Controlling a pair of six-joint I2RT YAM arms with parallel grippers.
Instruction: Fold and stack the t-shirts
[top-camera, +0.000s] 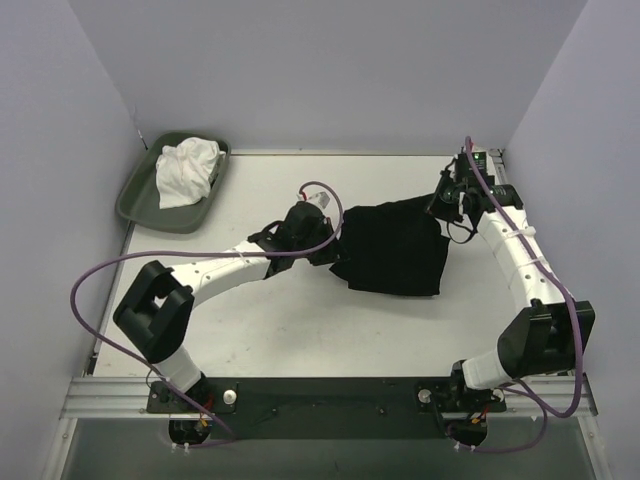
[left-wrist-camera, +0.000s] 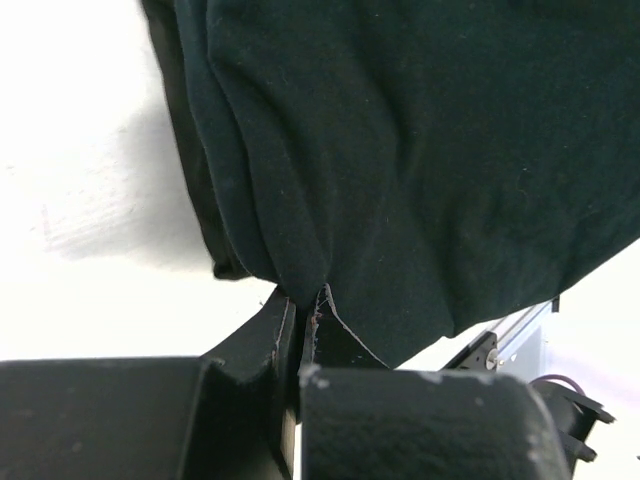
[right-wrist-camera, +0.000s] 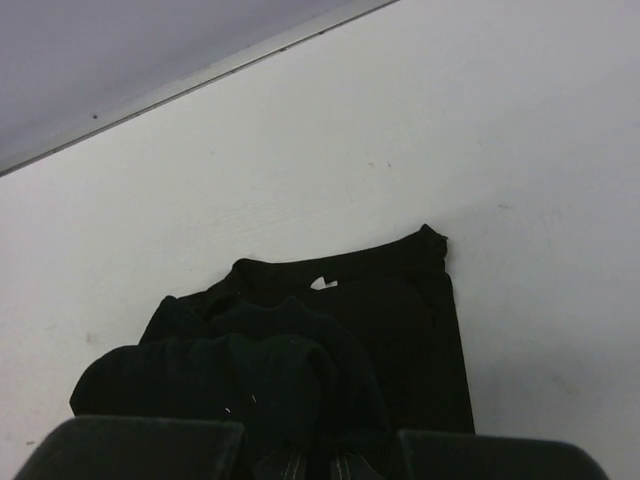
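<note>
A black t-shirt (top-camera: 395, 247) lies partly folded on the white table (top-camera: 300, 320), right of centre. My left gripper (top-camera: 328, 243) is shut on its left edge; in the left wrist view the cloth (left-wrist-camera: 420, 160) is pinched between the closed fingers (left-wrist-camera: 330, 335) and hangs in folds. My right gripper (top-camera: 446, 208) is shut on the shirt's far right corner; in the right wrist view bunched black cloth (right-wrist-camera: 250, 380) rises into the closed gripper (right-wrist-camera: 312, 468), with folded layers (right-wrist-camera: 400, 310) lying flat beyond. No blue mark shows.
A shallow grey-green tray (top-camera: 140, 195) stands at the back left corner and holds a crumpled white cloth (top-camera: 186, 171). Grey walls close in the table at the back and sides. Purple cables loop off both arms.
</note>
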